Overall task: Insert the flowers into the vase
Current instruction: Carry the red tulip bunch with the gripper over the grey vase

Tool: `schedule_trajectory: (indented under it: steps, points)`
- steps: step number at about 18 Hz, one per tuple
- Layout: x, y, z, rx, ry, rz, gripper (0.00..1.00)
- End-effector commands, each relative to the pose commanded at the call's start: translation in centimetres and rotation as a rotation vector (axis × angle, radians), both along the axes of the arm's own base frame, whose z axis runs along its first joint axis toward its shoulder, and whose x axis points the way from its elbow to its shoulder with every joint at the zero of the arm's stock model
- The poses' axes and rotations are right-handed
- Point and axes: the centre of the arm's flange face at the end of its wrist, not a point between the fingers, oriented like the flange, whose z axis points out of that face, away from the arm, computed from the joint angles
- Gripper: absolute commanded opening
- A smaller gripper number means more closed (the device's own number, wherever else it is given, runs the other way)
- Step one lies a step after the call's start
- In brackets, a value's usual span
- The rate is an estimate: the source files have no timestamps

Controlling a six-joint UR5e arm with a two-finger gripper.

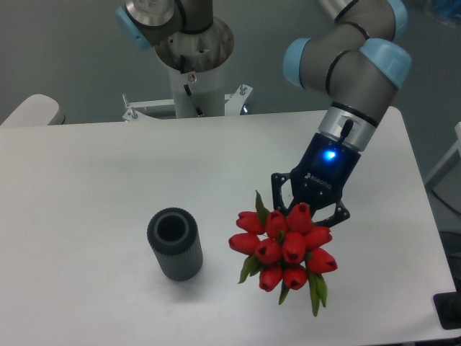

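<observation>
**White table, vase standing on it**

The table point(94, 180) has a plain white top with rounded corners. The vase point(174, 244), dark grey and ribbed, stands upright on it left of centre toward the near edge, its round mouth open upward. The flowers point(283, 245) show to the vase's right, apart from it; they are held in the gripper, clear of the tabletop.

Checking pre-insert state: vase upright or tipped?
Upright: the vase stands on the table, round mouth facing up, dark inside, no flowers in it.
</observation>
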Motion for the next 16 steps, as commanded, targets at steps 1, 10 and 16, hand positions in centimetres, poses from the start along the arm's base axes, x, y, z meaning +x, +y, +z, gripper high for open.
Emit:
schedule_trajectory:
  steps: [1, 10, 16]
  points:
    - [0.3, 0.2, 0.0, -0.001, -0.001, -0.003, 0.21]
    - [3.1, 2.4, 0.6, -0.004, -0.031, -0.020, 0.22]
    - [4.3, 3.3, 0.8, -0.005, -0.042, -0.032, 0.22]
